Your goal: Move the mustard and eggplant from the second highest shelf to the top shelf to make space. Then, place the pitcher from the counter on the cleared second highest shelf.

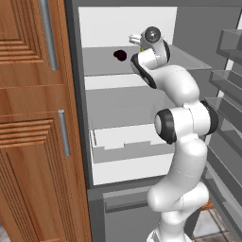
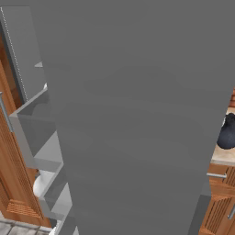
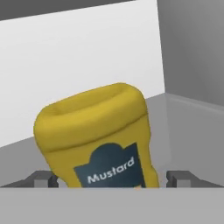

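Gripper (image 3: 111, 180) fingers stand spread wide, one dark tip on either side of the mustard (image 3: 97, 138) with a gap between each tip and the bottle, so nothing is clamped. Between those fingers, the mustard is the yellow bottle with a dark label, leaning a little in the hand view, its base hidden at the lower edge. It rests on the top shelf (image 1: 186, 61) of the open fridge, close to the white back wall. From the left base camera the hand is up at that shelf, with a pale yellowish bit just beside it that is probably the bottle, though it is too small to be sure. On the same shelf, well to the left of the mustard, lies the eggplant (image 1: 120, 55), a small dark lump. Below it the second highest shelf (image 1: 113, 106) is a bare grey panel. Off past the fridge door, the pitcher (image 2: 226, 132) sits on the counter (image 2: 224, 156).
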Controlling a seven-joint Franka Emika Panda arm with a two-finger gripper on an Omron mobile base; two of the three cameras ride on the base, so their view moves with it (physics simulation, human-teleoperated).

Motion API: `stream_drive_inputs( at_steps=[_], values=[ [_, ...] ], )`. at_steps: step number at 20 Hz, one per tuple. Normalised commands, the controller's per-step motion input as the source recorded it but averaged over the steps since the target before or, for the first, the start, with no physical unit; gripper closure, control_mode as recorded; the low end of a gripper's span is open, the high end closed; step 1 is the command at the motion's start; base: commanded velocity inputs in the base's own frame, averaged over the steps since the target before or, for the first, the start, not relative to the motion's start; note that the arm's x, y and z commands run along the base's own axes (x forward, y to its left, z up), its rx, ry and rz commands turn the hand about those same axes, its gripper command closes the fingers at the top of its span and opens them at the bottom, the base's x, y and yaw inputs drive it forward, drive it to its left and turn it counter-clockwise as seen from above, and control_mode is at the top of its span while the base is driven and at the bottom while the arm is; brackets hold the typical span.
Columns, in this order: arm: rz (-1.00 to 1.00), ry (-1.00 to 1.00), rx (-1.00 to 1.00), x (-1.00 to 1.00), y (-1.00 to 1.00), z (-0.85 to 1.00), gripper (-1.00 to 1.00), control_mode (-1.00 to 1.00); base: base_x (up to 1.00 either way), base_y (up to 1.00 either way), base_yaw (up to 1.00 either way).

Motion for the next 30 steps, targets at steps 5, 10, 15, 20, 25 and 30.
stream_drive_inputs(
  at_steps=[5,10,15,20,25,30],
  values=[
    [0.00,-0.02,0.00,0.00,0.00,-0.11,-1.00,-1.00,0.00,0.00,0.00],
    [0.00,-0.03,0.00,0.00,0.00,-0.14,-1.00,-1.00,0.00,0.00,0.00],
    [0.00,-0.03,0.00,-0.04,0.00,-0.10,-1.00,-1.00,0.00,0.00,0.00],
    [0.00,-0.03,0.00,-0.15,0.04,-0.03,-1.00,-1.00,0.00,0.00,0.00],
    [0.00,-0.01,0.00,-0.16,0.10,0.00,-1.00,-1.00,0.00,0.00,0.00],
    [0.00,0.00,0.00,-0.25,0.20,0.00,-1.00,-1.00,0.00,0.00,0.00]
  ],
)
